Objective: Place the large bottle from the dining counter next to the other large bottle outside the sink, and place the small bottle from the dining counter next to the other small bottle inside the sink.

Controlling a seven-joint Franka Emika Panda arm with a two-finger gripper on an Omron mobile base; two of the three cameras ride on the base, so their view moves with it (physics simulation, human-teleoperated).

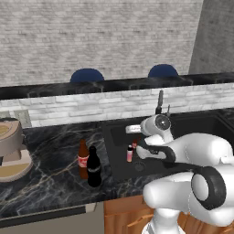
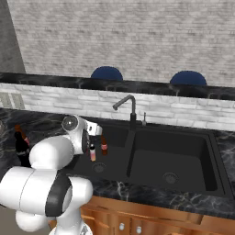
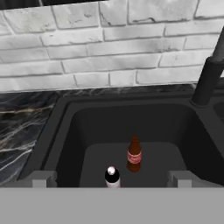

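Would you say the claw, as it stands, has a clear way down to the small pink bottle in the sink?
Probably yes. The claw is open above the left basin of the sink, and the small pink bottle stands upright between its fingertips with nothing over it. The small brown bottle stands close beyond and might get bumped.

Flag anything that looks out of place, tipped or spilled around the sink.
Nothing stands out. The black bottle and amber bottle stand upright side by side on the counter left of the sink. Two small bottles stand upright in the left basin. No spill shows.
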